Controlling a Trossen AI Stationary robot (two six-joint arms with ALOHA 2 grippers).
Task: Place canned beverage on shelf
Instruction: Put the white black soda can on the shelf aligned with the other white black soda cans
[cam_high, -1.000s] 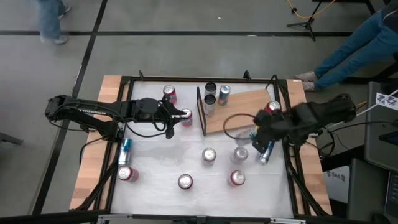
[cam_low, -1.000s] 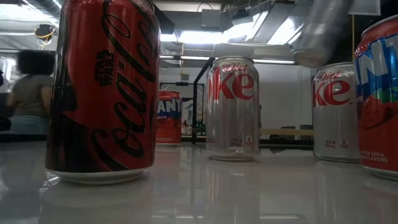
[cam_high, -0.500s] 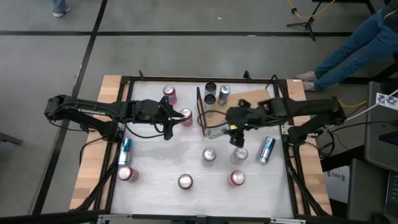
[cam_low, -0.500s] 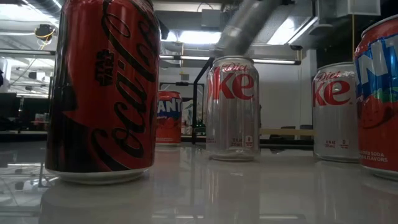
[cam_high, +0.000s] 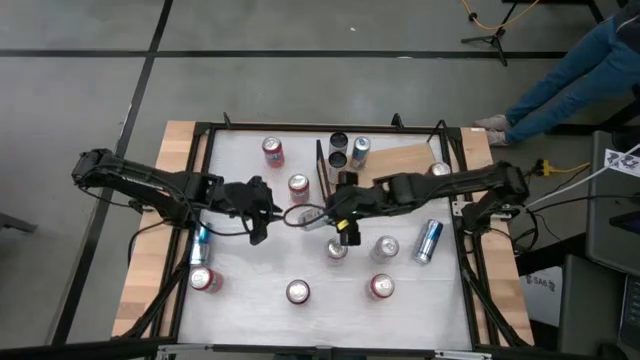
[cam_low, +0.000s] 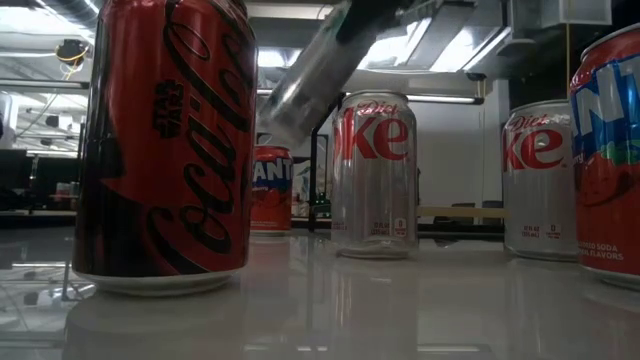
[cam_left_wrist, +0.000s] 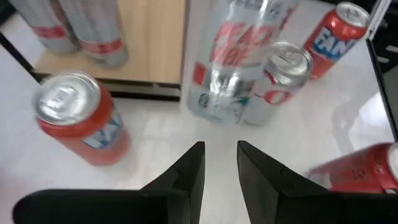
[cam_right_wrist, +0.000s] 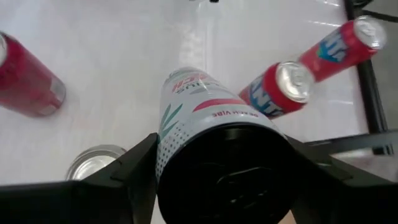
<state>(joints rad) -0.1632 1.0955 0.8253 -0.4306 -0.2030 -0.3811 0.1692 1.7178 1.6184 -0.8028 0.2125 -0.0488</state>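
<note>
- The right pincer (cam_high: 325, 214) is clamped on a white canned beverage (cam_right_wrist: 199, 112), which it carries in the air, clear of the surface
- The can hangs just outside the shelf (cam_high: 405, 162), on the far side of its black upright frame (cam_high: 320, 175) from the wooden board, so the board lies back across the frame, toward the right arm's own base
- The can's long axis is tilted well off upright, its free end pointing away from the shelf; I judge it must be stood up and brought round or over the frame before it can go on the board
- The right arm has the job in hand; the left pincer (cam_left_wrist: 219, 168) sits further out from the shelf on that same frame side, its fingers a little apart with nothing between them
- Three cans (cam_high: 348, 151) already stand on the board just beside the frame
- The white surface (cam_high: 250, 260) around the shelf carries several more upright cans, and a blue can (cam_high: 428, 240) lies on its side
- Beyond the shelf is grey floor, with a person's legs (cam_high: 565, 65) in blue trousers
</note>
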